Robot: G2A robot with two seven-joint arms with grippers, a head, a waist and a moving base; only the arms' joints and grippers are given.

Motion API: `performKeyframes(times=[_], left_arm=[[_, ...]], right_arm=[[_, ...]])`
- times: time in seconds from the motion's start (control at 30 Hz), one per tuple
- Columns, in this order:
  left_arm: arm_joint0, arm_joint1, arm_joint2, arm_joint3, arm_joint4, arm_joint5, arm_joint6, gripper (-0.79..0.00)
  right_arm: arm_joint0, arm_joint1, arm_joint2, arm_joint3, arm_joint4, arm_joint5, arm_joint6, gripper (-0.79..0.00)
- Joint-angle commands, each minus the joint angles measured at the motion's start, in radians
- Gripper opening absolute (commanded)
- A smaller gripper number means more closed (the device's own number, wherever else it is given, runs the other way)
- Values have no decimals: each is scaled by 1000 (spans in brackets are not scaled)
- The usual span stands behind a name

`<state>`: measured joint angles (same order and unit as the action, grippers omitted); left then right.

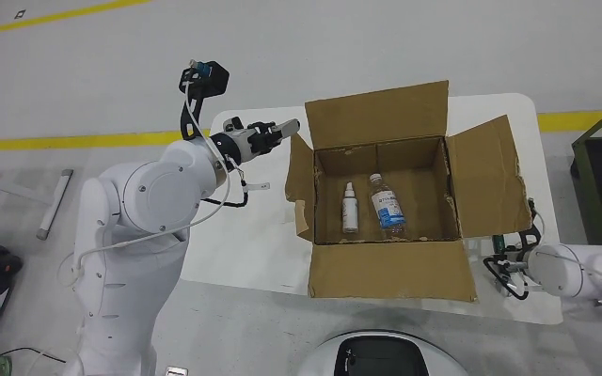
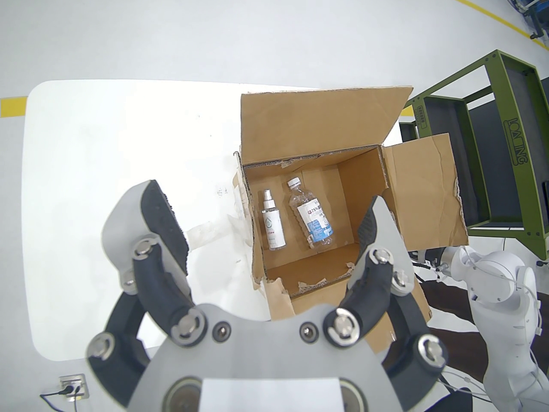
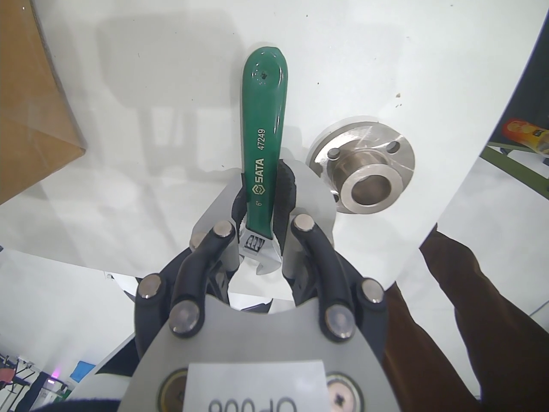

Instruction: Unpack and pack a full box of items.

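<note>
An open cardboard box (image 1: pixel 386 268) stands mid-table with its flaps spread. On its floor lie a white spray bottle (image 1: pixel 350 209) (image 2: pixel 272 227) and a clear bottle with a blue label (image 1: pixel 387 205) (image 2: pixel 311 218), side by side. My left gripper (image 1: pixel 287 127) (image 2: pixel 270 225) hangs open and empty above the box's left rear corner. My right gripper (image 1: pixel 508 268) (image 3: pixel 261 199) is low at the box's right front corner, shut on a green-handled adjustable wrench (image 3: pixel 263 143). The wrench's handle points away over the white tabletop. A metal flange (image 3: pixel 366 165) sits on the table right beside it.
The white table (image 1: pixel 245 244) has bare room left of the box. A green metal rack (image 1: pixel 588 179) (image 2: pixel 493 130) stands off the table's right edge. The box's right flap (image 1: pixel 489 174) (image 3: pixel 30 87) overhangs the area near my right gripper.
</note>
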<state>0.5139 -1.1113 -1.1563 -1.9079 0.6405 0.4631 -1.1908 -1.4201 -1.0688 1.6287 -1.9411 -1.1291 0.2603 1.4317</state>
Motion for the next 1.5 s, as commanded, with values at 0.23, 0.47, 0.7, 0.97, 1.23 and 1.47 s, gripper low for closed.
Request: performKeyframes(times=[0.23, 0.47, 0.7, 0.97, 1.23, 1.47], left_arm=[[0, 0, 0, 0, 0, 0, 0, 0], [0, 0, 0, 0, 0, 0, 0, 0], [0, 0, 0, 0, 0, 0, 0, 0], [0, 0, 0, 0, 0, 0, 0, 0], [0, 0, 0, 0, 0, 0, 0, 0], [0, 0, 0, 0, 0, 0, 0, 0]], right_arm=[[-1, -2, 34, -22, 50, 27, -18, -785], [-44, -1, 210, -76, 231, 34, -75, -785], [-95, -15, 505, -75, 695, 4, -197, -785], [-128, -15, 733, -62, 1023, -78, -224, -785], [-90, 7, 809, -151, 1190, -95, -200, -785], [-10, 48, 712, -280, 1217, -93, -125, -785]])
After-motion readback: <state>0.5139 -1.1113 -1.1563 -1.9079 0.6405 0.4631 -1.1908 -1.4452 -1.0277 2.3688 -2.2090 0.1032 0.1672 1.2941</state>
